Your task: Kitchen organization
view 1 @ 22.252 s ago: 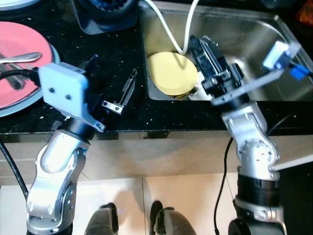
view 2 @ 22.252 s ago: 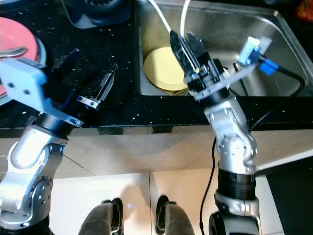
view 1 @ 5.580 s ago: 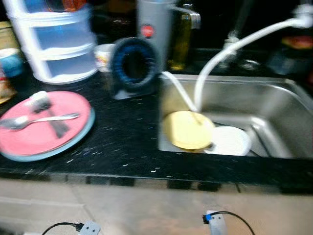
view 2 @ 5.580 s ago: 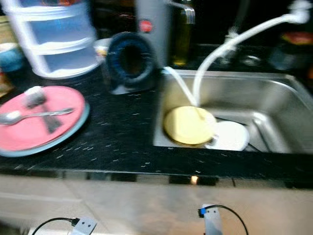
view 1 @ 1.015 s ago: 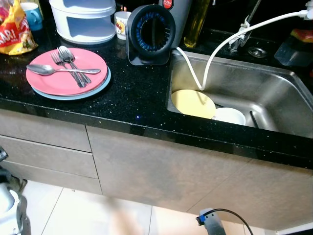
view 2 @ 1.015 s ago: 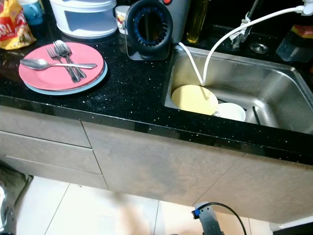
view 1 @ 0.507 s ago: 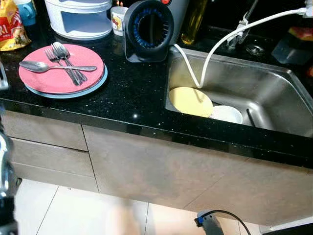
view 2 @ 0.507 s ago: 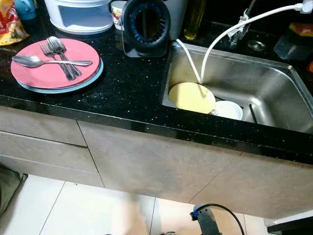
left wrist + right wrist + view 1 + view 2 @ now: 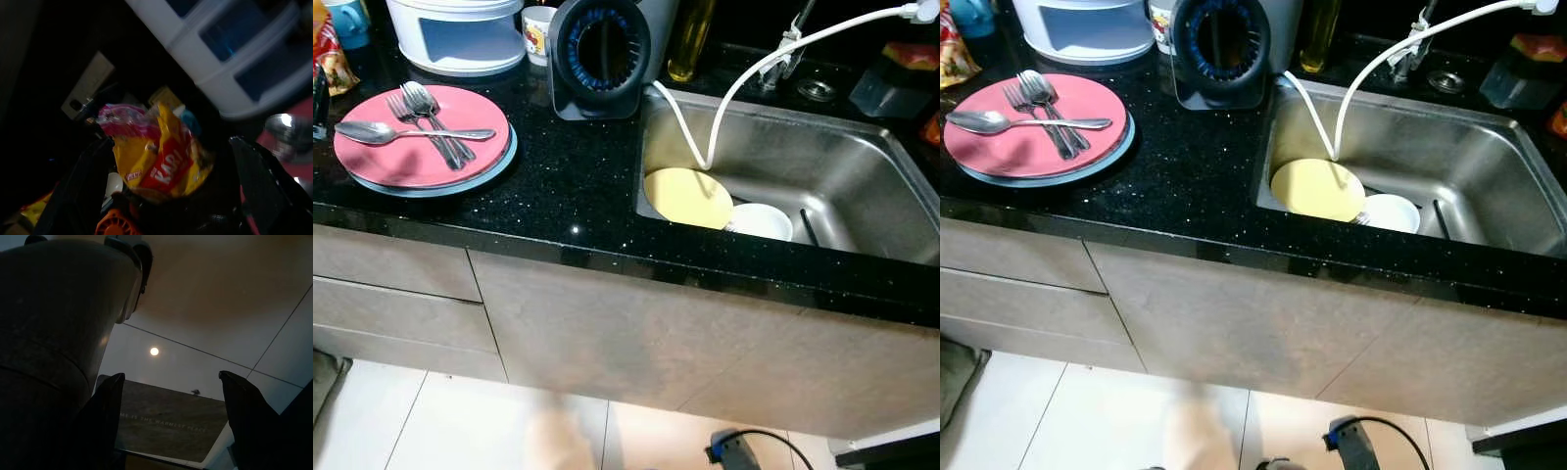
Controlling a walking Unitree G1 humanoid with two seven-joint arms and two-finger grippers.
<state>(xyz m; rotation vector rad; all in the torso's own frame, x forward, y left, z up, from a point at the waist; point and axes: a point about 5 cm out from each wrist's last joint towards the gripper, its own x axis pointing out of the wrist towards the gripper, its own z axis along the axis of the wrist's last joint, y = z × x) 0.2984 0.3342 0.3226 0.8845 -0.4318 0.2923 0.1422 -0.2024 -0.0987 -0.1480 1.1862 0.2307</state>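
A pink plate (image 9: 423,147) stacked on a blue one sits at the counter's left, carrying a spoon (image 9: 382,132) and two forks (image 9: 431,122). In the steel sink (image 9: 862,186) a yellow plate (image 9: 688,197) leans beside a white bowl (image 9: 760,220). In the left wrist view my left gripper (image 9: 170,142) is open, its fingers (image 9: 85,176) spread either side of a yellow and red snack bag (image 9: 161,161) near the white drawer unit (image 9: 230,63). My right gripper (image 9: 168,377) hangs open over the floor tiles.
A black round appliance (image 9: 602,54), a white drawer unit (image 9: 460,29), a mug (image 9: 538,29) and an oil bottle (image 9: 690,39) stand along the counter's back. A white hose (image 9: 744,83) curves into the sink. Cabinet fronts (image 9: 636,333) lie below; a cable plug (image 9: 734,452) is near the floor.
The head view has drifted, so the counter sits further left and up. The blurred left arm seen at the left edge half a second ago has gone from there.
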